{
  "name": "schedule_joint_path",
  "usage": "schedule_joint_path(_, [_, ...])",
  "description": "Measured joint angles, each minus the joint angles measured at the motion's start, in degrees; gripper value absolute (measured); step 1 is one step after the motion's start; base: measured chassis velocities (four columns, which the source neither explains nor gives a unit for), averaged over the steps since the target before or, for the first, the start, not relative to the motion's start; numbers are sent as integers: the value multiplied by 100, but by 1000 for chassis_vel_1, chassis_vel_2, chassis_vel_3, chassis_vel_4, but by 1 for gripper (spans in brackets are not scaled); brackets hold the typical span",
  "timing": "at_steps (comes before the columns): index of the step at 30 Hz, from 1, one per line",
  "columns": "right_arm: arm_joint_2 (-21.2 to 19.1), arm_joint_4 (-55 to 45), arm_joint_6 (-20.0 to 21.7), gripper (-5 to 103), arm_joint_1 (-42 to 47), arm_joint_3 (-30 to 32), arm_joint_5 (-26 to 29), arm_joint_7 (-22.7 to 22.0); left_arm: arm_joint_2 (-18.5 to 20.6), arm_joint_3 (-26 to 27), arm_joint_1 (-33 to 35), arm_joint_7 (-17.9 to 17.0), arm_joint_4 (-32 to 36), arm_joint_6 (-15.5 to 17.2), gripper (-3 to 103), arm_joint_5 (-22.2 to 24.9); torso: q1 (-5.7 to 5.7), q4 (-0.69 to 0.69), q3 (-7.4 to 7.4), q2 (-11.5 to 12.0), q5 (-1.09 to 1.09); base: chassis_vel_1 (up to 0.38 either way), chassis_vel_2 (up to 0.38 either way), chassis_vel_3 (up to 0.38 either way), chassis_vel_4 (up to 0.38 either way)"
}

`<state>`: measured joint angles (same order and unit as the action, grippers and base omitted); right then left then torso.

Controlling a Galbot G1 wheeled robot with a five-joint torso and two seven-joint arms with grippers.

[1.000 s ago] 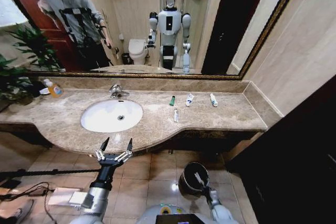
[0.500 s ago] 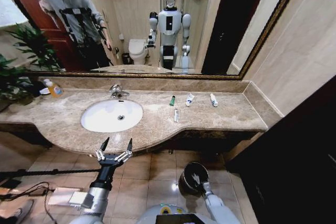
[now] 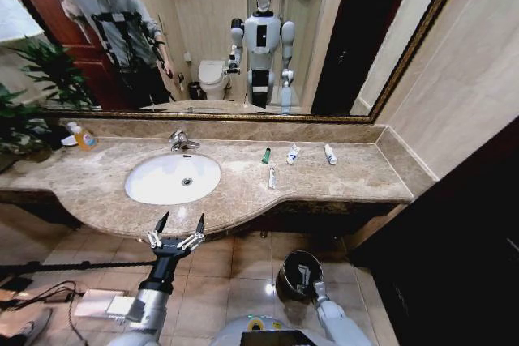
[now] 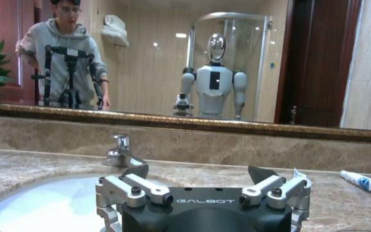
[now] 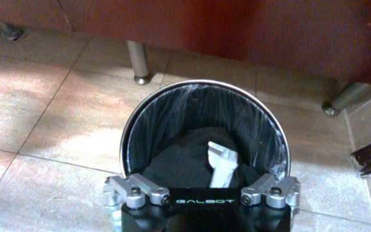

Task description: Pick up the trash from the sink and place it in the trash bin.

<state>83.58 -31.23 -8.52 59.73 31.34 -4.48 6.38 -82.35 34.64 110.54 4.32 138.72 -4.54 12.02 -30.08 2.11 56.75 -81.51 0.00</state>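
- "GALBOT" is printed in white on the dark body of the left gripper, at the bottom centre.
- "GALBOT" is likewise printed on the right gripper, bottom centre.

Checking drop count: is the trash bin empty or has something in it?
Not empty. One folded white piece of trash lies inside the trash bin on its dark liner, just beyond the right gripper. Anything beneath it cannot be told.

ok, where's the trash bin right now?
Head view: the trash bin stands on the floor tiles below the countertop, robot's right side, with the right gripper over its mouth.
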Motion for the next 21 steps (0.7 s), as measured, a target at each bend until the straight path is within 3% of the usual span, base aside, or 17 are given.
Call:
schedule_joint_path(2, [-17, -60, -36, 100, 51, 0, 4, -4, 0, 0, 0, 0, 0, 0, 100, 0, 0, 0, 0, 0, 0, 0, 0, 0, 0])
schedule_joint_path(12, [-48, -604, -208, 100, 411, 22, 25, -95, 0, 0, 0, 0, 0, 0, 100, 0, 0, 0, 0, 0, 1, 0, 0, 0, 0])
schedule_joint_path(21, [-388, -3260, 179, 100, 1890, 68, 926, -477, 0, 0, 0, 0, 0, 0, 100, 0, 1, -1, 0, 0, 1, 0, 0, 0, 0])
